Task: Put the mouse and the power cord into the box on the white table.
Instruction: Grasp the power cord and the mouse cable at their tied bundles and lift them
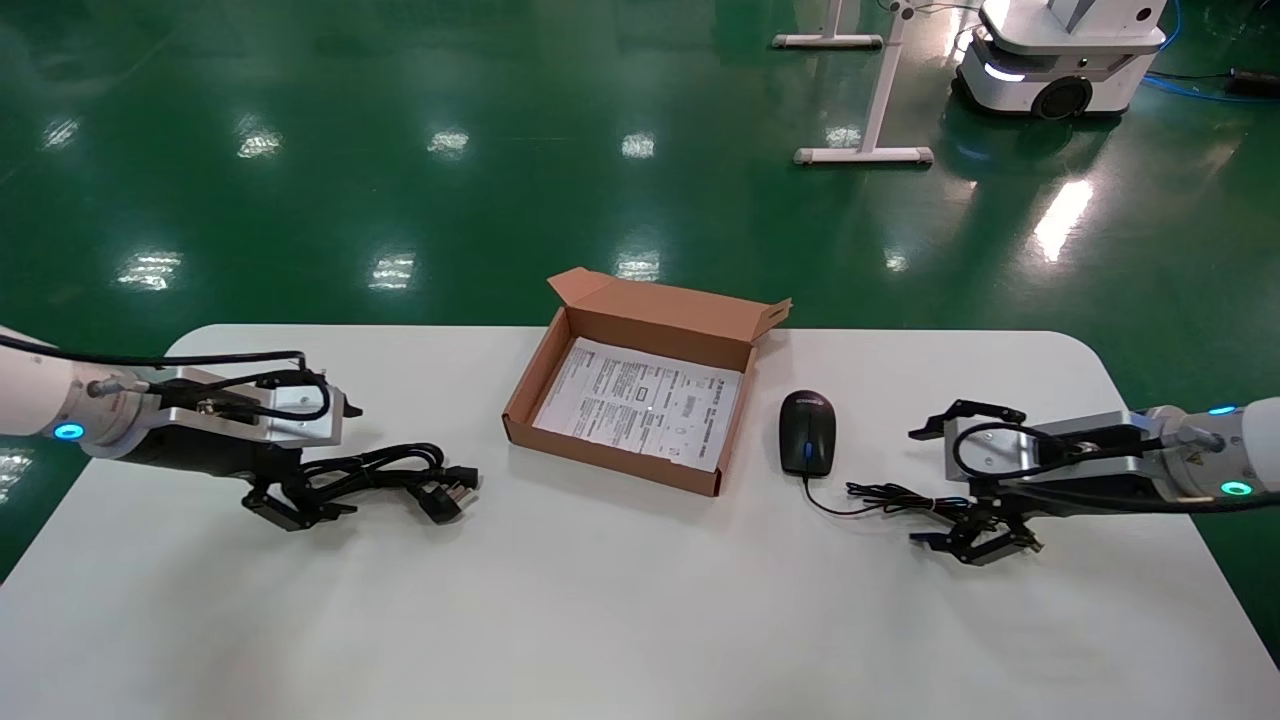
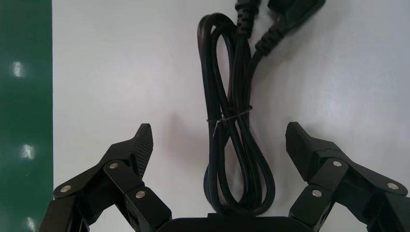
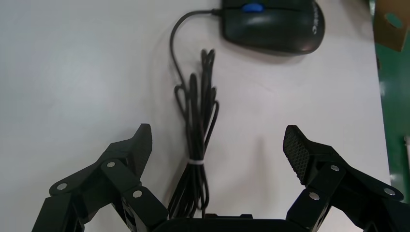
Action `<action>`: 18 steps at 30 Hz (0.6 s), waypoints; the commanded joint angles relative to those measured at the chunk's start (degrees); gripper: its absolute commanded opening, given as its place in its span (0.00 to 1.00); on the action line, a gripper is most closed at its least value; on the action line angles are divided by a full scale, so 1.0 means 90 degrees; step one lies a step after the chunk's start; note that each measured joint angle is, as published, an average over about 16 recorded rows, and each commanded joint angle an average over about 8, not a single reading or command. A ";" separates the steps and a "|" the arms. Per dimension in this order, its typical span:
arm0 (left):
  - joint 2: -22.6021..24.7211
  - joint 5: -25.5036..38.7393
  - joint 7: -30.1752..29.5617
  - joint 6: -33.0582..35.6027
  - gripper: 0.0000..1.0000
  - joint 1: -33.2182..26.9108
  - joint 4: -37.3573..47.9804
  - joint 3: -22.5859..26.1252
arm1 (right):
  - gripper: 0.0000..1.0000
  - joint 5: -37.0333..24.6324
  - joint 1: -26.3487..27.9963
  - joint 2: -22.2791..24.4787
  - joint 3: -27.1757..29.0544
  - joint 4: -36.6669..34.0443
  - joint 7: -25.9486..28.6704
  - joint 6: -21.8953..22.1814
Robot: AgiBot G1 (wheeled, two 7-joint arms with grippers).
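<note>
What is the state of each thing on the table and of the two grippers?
box: open, only a printed sheet inside.
mouse: on the white table, outside the box, wire bundled and tied.
power cord: coiled, tied, lying on the table.
left gripper: open, straddling the cord.
right gripper: open, straddling the mouse wire.

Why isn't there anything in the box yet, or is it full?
Empty. The box holds only a printed sheet; the mouse and the power cord lie outside it on the white table.
</note>
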 commanded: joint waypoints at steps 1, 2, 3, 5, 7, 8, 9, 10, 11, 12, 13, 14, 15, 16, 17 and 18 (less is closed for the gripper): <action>0.0010 -0.0038 0.0017 -0.0036 0.61 0.0018 0.0074 -0.0026 | 0.52 0.0035 -0.0009 -0.0069 0.0025 -0.0147 0.0007 0.0093; 0.0020 -0.0040 0.0029 -0.0037 0.48 0.0029 0.0099 -0.0029 | 0.40 0.0041 -0.0009 -0.0084 0.0031 -0.0195 0.0008 0.0120; 0.0029 -0.0040 0.0040 -0.0035 0.36 0.0041 0.0120 -0.0029 | 0.27 0.0045 -0.0008 -0.0097 0.0034 -0.0235 0.0008 0.0143; 0.0046 -0.0036 0.0057 -0.0032 0.11 0.0055 0.0151 -0.0028 | 0.06 0.0049 -0.0002 -0.0114 0.0038 -0.0287 0.0005 0.0172; 0.0058 -0.0033 0.0068 -0.0033 0.00 0.0063 0.0173 -0.0027 | 0.00 0.0049 0.0004 -0.0127 0.0040 -0.0319 0.0000 0.0191; 0.0064 -0.0032 0.0075 -0.0032 0.00 0.0068 0.0184 -0.0026 | 0.00 0.0050 0.0007 -0.0133 0.0041 -0.0335 -0.0002 0.0202; 0.0063 -0.0034 0.0073 -0.0026 0.00 0.0070 0.0180 -0.0027 | 0.00 0.0052 0.0004 -0.0131 0.0042 -0.0329 -0.0002 0.0202; 0.0061 -0.0036 0.0072 -0.0026 0.00 0.0071 0.0175 -0.0028 | 0.00 0.0052 0.0001 -0.0128 0.0042 -0.0322 -0.0002 0.0199; 0.0058 -0.0038 0.0070 -0.0026 0.00 0.0071 0.0170 -0.0028 | 0.00 0.0053 -0.0002 -0.0124 0.0042 -0.0313 -0.0001 0.0196; 0.0056 -0.0039 0.0068 -0.0025 0.00 0.0071 0.0164 -0.0029 | 0.00 0.0053 -0.0004 -0.0121 0.0042 -0.0304 -0.0001 0.0192; 0.0053 -0.0040 0.0066 -0.0023 0.00 0.0071 0.0159 -0.0029 | 0.00 0.0052 -0.0006 -0.0117 0.0042 -0.0296 0.0000 0.0188; 0.0050 -0.0040 0.0064 -0.0022 0.00 0.0071 0.0153 -0.0029 | 0.00 0.0052 -0.0008 -0.0114 0.0042 -0.0289 0.0000 0.0184; 0.0048 -0.0041 0.0062 -0.0023 0.00 0.0071 0.0148 -0.0030 | 0.00 0.0052 -0.0009 -0.0111 0.0041 -0.0282 0.0001 0.0179; 0.0046 -0.0042 0.0060 -0.0022 0.00 0.0071 0.0143 -0.0030 | 0.00 0.0052 -0.0011 -0.0108 0.0041 -0.0275 0.0002 0.0175; 0.0044 -0.0042 0.0059 -0.0022 0.00 0.0071 0.0139 -0.0030 | 0.00 0.0052 -0.0012 -0.0106 0.0041 -0.0269 0.0003 0.0170; 0.0042 -0.0043 0.0057 -0.0021 0.00 0.0070 0.0135 -0.0031 | 0.00 0.0052 -0.0014 -0.0104 0.0040 -0.0264 0.0004 0.0166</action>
